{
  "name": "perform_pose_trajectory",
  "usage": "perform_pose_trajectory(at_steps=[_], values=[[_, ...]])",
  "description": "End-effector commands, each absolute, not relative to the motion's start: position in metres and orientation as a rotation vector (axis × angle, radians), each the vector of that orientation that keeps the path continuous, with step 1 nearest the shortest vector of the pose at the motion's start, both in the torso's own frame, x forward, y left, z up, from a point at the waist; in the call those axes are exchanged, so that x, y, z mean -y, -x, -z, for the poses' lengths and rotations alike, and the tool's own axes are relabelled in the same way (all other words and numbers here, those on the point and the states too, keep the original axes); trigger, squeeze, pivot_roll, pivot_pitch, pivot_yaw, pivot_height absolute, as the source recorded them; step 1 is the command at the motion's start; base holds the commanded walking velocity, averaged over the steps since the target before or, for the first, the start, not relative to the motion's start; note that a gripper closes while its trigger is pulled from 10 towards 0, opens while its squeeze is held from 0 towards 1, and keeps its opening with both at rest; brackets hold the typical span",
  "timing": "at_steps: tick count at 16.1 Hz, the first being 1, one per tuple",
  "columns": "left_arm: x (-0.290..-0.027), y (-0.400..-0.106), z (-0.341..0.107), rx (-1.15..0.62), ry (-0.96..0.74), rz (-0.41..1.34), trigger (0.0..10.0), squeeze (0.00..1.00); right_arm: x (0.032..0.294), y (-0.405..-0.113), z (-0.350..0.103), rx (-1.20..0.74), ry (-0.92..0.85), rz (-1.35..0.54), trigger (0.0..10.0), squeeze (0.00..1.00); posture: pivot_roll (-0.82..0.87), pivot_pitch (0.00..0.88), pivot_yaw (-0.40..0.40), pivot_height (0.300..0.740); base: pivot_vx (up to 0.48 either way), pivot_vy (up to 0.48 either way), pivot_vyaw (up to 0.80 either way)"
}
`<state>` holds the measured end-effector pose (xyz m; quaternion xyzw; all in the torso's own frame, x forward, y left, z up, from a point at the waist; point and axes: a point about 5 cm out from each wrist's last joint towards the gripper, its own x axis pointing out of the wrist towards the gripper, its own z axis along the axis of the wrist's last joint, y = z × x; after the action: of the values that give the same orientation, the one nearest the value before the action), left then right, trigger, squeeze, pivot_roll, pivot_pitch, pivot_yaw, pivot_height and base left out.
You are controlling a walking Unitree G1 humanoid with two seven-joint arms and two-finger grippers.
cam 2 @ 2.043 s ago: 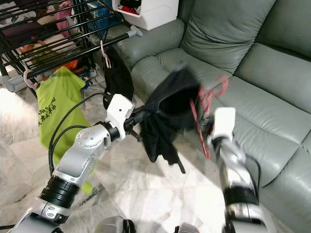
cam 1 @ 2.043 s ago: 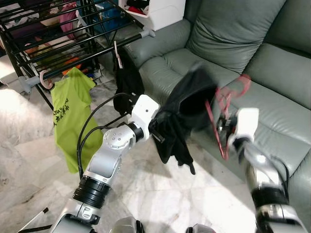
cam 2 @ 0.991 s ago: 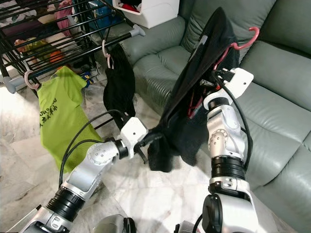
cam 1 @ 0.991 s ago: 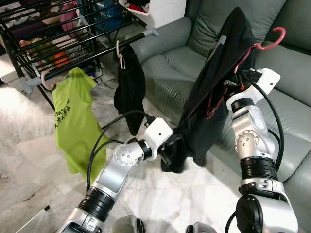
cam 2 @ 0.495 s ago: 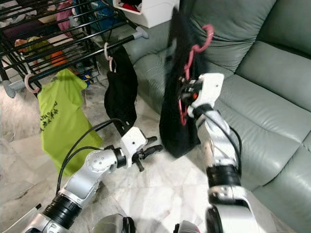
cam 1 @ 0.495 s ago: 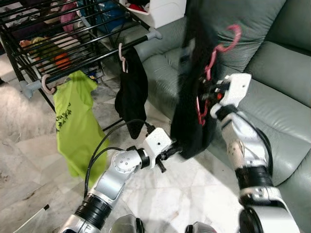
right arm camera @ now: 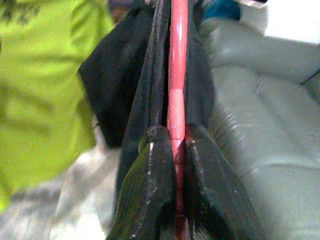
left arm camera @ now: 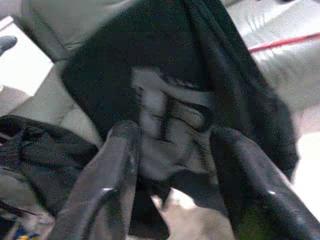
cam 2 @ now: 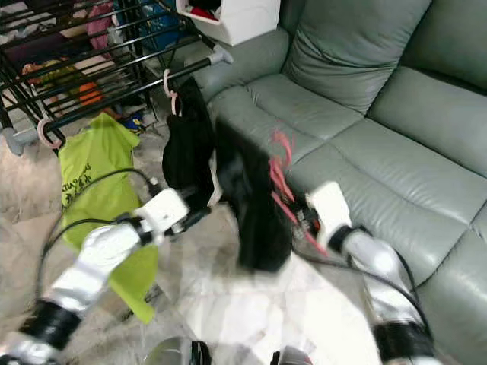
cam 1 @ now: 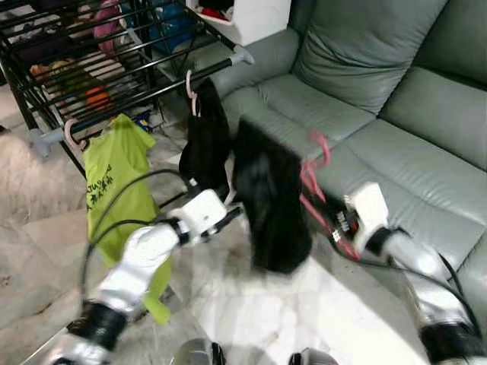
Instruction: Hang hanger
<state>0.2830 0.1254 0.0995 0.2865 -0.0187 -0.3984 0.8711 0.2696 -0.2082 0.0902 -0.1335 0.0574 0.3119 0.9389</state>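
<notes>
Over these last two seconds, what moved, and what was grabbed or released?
The right gripper, clamped on the red hanger throughout, swung the black garment up high, then down toward the drying rack. The left gripper let go of the garment's hem and now stands open beside it. The green shirt and hung black garment stayed on the rack.

Bright daylight, arms and black garment (cam 1: 266, 205) motion-blurred, wrist views soft, floor (cam 1: 251, 319) glare patches

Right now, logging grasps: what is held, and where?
Right gripper pinches the red hanger by its bar, black garment draped on it. Left gripper holds nothing.
</notes>
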Motion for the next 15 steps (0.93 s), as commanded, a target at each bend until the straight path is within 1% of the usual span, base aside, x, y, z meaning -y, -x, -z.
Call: perform_pose_trajectory(at_steps=[1,4,8,9,10,11,12,14,15], values=[[-0.128,-0.281,-0.096,0.030,-0.620,0.855,10.0,1.00,0.201,-0.273,-0.108,-0.016,0.305,-0.679,10.0,0.00,0.00,0.000,0.042,0.740,0.000,0.000,0.00],[-0.138,-0.274,-0.087,0.051,-0.784,0.950,10.0,1.00,0.201,-0.255,-0.099,-0.092,0.360,-0.843,10.0,0.00,0.00,0.000,0.046,0.740,0.000,0.000,0.00],[-0.146,-0.272,-0.080,0.058,-0.921,1.047,10.0,1.00,0.203,-0.244,-0.098,-0.149,0.410,-0.994,10.0,0.00,0.00,0.000,0.049,0.740,0.000,0.000,0.00],[-0.146,-0.273,-0.079,0.057,-0.933,1.056,10.0,0.67,0.203,-0.243,-0.098,-0.157,0.419,-1.012,10.0,0.00,-0.01,0.000,0.052,0.740,0.000,0.000,0.00],[-0.146,-0.274,-0.078,0.053,-0.934,1.064,10.0,0.10,0.203,-0.243,-0.098,-0.169,0.426,-1.038,10.0,0.00,-0.01,0.000,0.052,0.740,0.000,0.000,0.00],[-0.146,-0.275,-0.078,0.045,-0.921,1.067,10.0,0.11,0.202,-0.242,-0.098,-0.170,0.434,-1.048,10.0,0.00,-0.01,0.000,0.052,0.740,0.000,0.000,0.00],[-0.146,-0.276,-0.077,0.047,-0.930,1.081,10.0,0.00,0.202,-0.243,-0.098,-0.166,0.439,-1.055,10.0,0.00,-0.01,0.000,0.052,0.740,0.000,0.000,0.00],[-0.146,-0.276,-0.074,0.040,-0.936,1.095,10.0,0.00,0.199,-0.242,-0.098,-0.171,0.451,-1.097,10.0,0.00,-0.01,0.000,0.052,0.740,0.000,0.000,0.00],[-0.146,-0.276,-0.073,0.034,-0.937,1.107,7.3,0.00,0.198,-0.241,-0.098,-0.173,0.458,-1.111,10.0,0.00,-0.01,0.000,0.048,0.740,0.000,0.000,0.00]])
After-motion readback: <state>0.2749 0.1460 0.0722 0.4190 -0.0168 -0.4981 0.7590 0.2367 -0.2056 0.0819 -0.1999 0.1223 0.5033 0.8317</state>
